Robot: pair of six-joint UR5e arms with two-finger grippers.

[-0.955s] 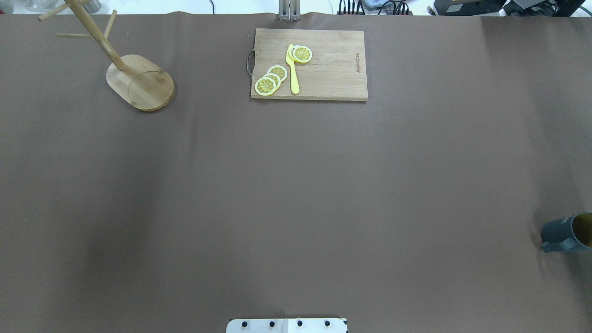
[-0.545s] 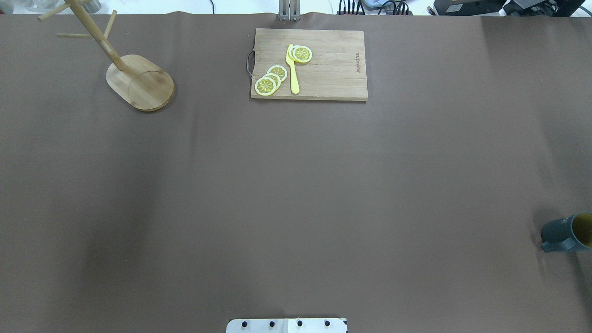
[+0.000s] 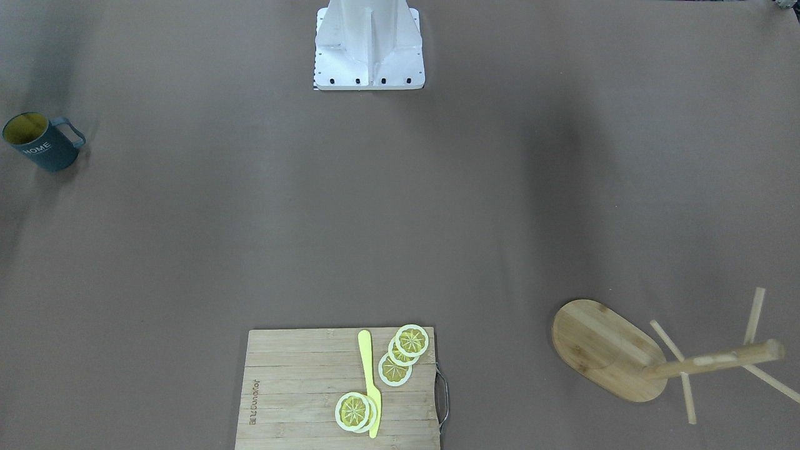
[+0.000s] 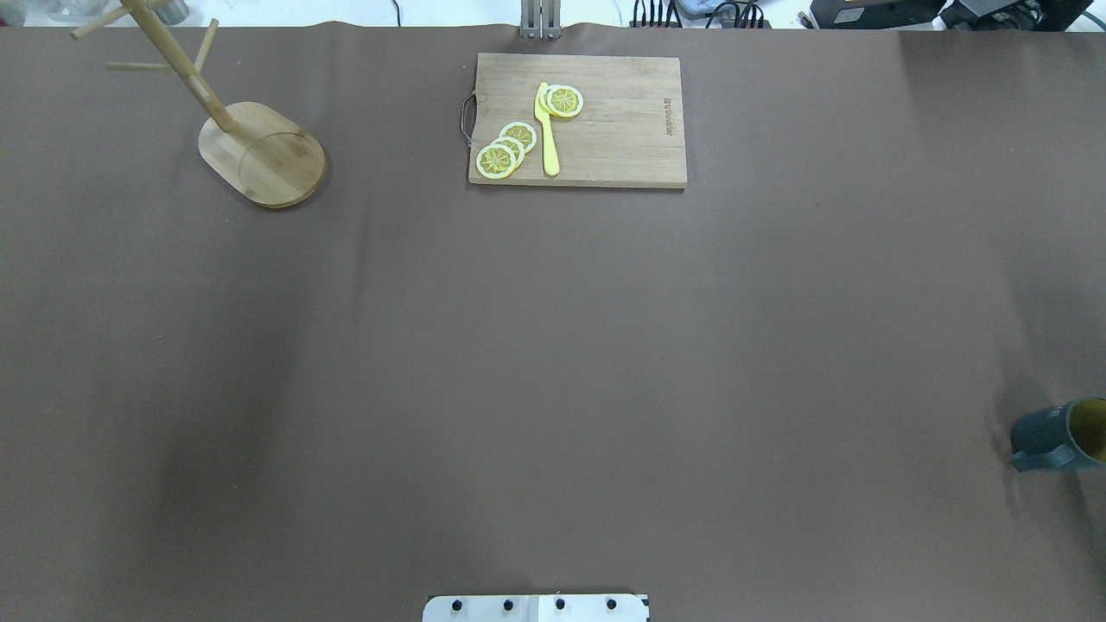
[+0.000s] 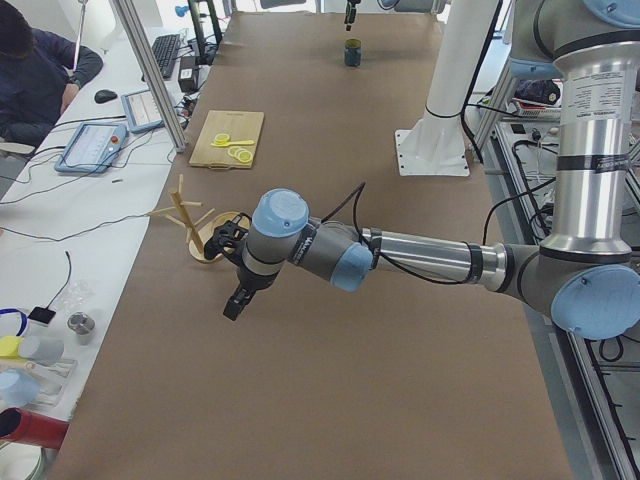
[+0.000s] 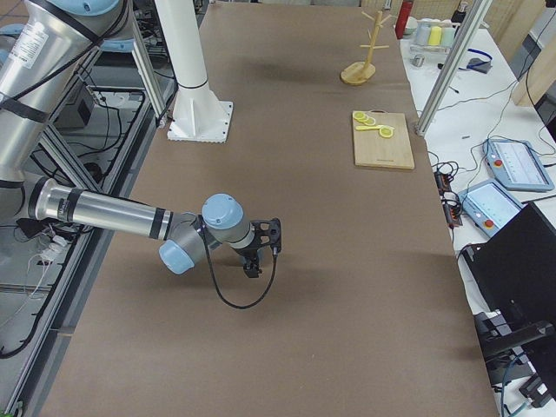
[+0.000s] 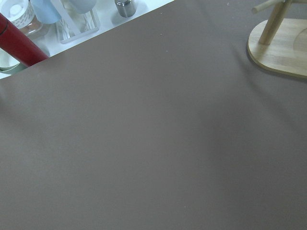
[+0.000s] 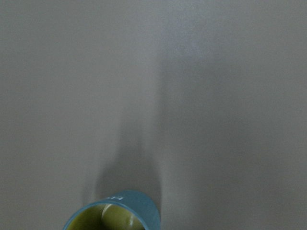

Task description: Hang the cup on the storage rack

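Observation:
The cup [image 4: 1047, 438] is dark blue-grey with a yellow-olive inside. It stands upright at the table's right edge, and its "HOME" lettering shows in the front-facing view [image 3: 42, 152]. It also sits at the bottom of the right wrist view [image 8: 115, 214]. The storage rack [image 4: 263, 157], a bamboo mug tree with bare pegs, stands at the far left [image 3: 605, 349]. Its base shows in the left wrist view [image 7: 283, 55]. My right gripper [image 6: 257, 259] hovers by the cup. My left gripper [image 5: 233, 305] hangs above the table near the rack [image 5: 193, 222]. I cannot tell whether either is open or shut.
A slatted cutting board [image 4: 622, 138] with lemon slices [image 4: 505, 149] and a yellow knife [image 4: 547, 130] lies at the far middle. The robot's white base [image 3: 369, 47] stands at the near edge. Bottles and a red flask [image 7: 17, 45] stand off the left table end.
The cup and rack have not moved. The shadow over the cup has lightened a little.

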